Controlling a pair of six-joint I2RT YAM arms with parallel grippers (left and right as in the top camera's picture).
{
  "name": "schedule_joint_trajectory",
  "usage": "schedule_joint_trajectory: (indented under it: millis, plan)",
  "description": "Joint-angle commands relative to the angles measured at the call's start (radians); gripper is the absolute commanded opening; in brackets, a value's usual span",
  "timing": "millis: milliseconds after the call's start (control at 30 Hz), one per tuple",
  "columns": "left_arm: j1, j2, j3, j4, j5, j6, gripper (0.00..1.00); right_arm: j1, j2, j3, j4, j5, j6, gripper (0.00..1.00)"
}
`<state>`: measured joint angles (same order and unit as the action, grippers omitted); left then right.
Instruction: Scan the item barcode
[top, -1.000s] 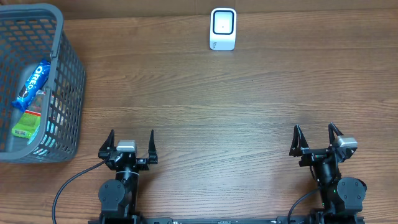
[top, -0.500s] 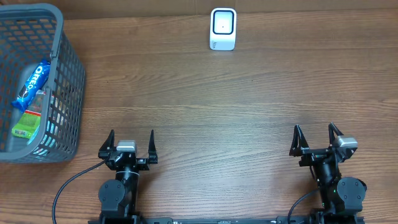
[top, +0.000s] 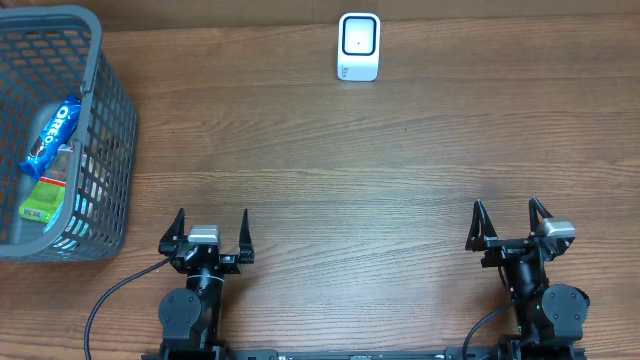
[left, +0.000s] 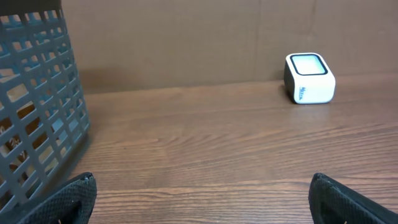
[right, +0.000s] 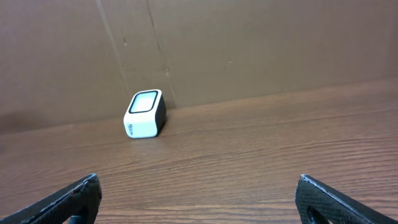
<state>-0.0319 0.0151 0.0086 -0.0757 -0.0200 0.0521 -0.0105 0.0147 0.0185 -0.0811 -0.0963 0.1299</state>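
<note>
Left gripper (top: 212, 222) and right gripper (top: 506, 214) both stand spread wide with nothing between their fingers, parked raised at the near edge of the table (top: 330, 170), well apart from each other. No item is in hand, so the task looks to be at its very start, with the pick not yet begun. Candidate items lie in the grey basket (top: 97, 90) at the far left: a blue Oreo pack (top: 52, 132) and, nearer the robot, a green packet (top: 40, 202). The white scanner (top: 359, 46) sits at the far edge, window upward. Next, I judge, the left arm — nearest the basket — must reach over the rim, close on one pack and bring its barcode to the scanner.
</note>
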Motion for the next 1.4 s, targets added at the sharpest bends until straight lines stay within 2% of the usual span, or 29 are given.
schedule_joint_trajectory:
  millis: [0,200,467,867,1033,1200,1367]
  plan:
    - [0.006,-0.011,-0.004,0.015,0.072,-0.014,1.00,0.004,-0.012,-0.010,0.016,0.008,-0.003,1.00]
    - [0.006,-0.011,-0.003,0.087,0.156,-0.032,1.00,0.004,-0.012,-0.010,0.102,-0.026,0.000,1.00]
    - [0.006,-0.011,0.040,0.080,0.205,-0.057,1.00,0.004,-0.012,0.051,0.079,-0.100,0.000,1.00]
    - [0.006,0.026,0.327,-0.184,0.195,0.034,1.00,0.004,0.005,0.246,-0.014,-0.100,-0.005,1.00]
    - [0.006,0.159,0.515,-0.278,0.193,0.066,1.00,0.004,0.080,0.338,-0.018,-0.100,-0.005,1.00]
    - [0.006,0.369,0.743,-0.360,0.198,0.076,1.00,0.004,0.204,0.462,-0.058,-0.145,-0.032,1.00]
    - [0.005,0.636,1.069,-0.547,0.221,0.076,1.00,0.004,0.386,0.636,-0.154,-0.219,-0.034,1.00]
